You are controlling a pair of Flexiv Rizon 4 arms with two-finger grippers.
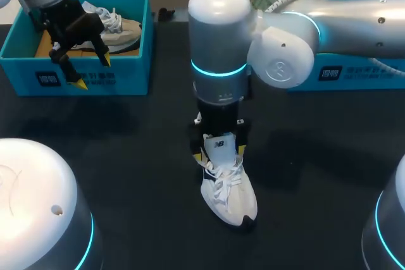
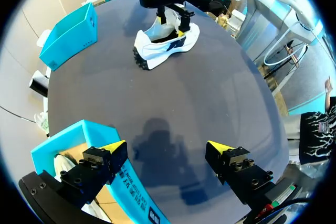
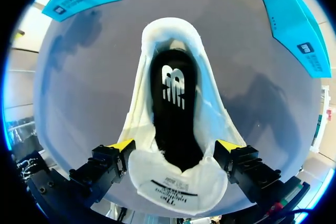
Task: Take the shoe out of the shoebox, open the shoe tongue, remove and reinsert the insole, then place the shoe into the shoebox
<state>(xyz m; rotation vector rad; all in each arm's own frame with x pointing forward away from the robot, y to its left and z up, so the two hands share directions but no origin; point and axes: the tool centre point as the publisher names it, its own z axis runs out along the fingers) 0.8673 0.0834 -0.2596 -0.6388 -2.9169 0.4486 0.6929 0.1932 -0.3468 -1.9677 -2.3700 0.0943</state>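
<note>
The right gripper hangs straight down over the shoe, its fingers spread wide, one yellow tip on each side of the opening. Whether the tips touch the sides I cannot tell. Between them the tongue is folded back and out, its inner label showing. The black insole lies flat inside the shoe, running from under the tongue to the heel.

The white shoe stands upright on its sole in the middle of the black table. In the head view its dark-tipped toe points toward the camera and its laces lie loose just in front of the gripper. The right arm comes in from the right, past the middle, and turns down above the shoe.

Well away from the shoe, to its far left, the left gripper hovers with its fingers wide apart and nothing between them. One tip is above the near wall of the left box, the other above bare table. This teal box holds a second shoe, pale with white laces.

To the shoe's far right a right box, also teal, stands behind the right arm, its inside hidden.
</note>
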